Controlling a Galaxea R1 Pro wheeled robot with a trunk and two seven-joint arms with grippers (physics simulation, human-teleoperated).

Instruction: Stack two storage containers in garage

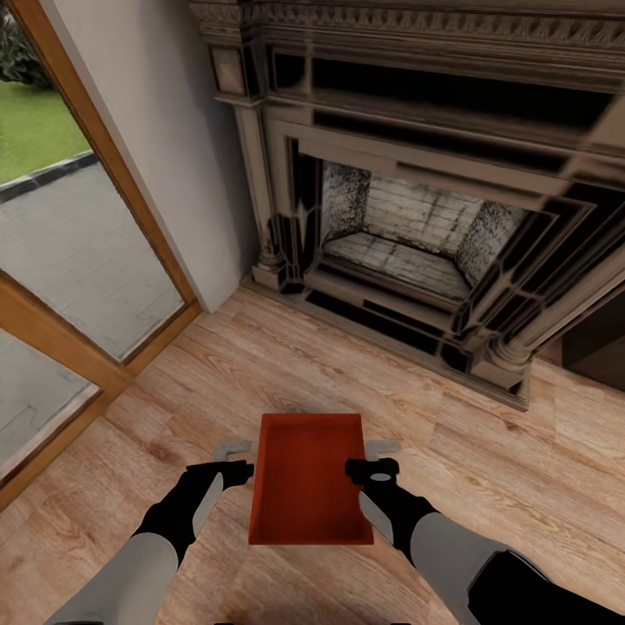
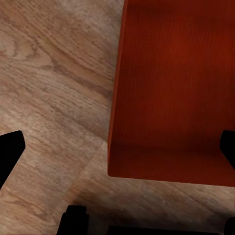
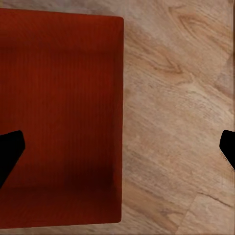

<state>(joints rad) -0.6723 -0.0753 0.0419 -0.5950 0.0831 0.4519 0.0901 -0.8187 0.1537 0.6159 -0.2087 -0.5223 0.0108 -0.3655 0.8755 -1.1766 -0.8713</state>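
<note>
Head view: one storage container (image 1: 305,477) lies on the light wood plank floor (image 1: 486,469) of the living room, in front of the ornate dark fireplace (image 1: 408,217), with a glazed door (image 1: 69,260) to the robot's left. The left gripper (image 1: 233,458) sits just beside the container's left wall and the right gripper (image 1: 378,458) just beside its right wall. This symmetric placement suggests preparation for a two-handed lift at opposite walls.

Left wrist view: the fingers (image 2: 11,152) are spread wide. One is over bare planks, the other at the frame edge over the red interior, so the jaws straddle the wall without clamping it.

Right wrist view: the fingers (image 3: 10,149) are likewise apart, one over the container's floor and one over wood. The wall lies between them, ungripped.
</note>
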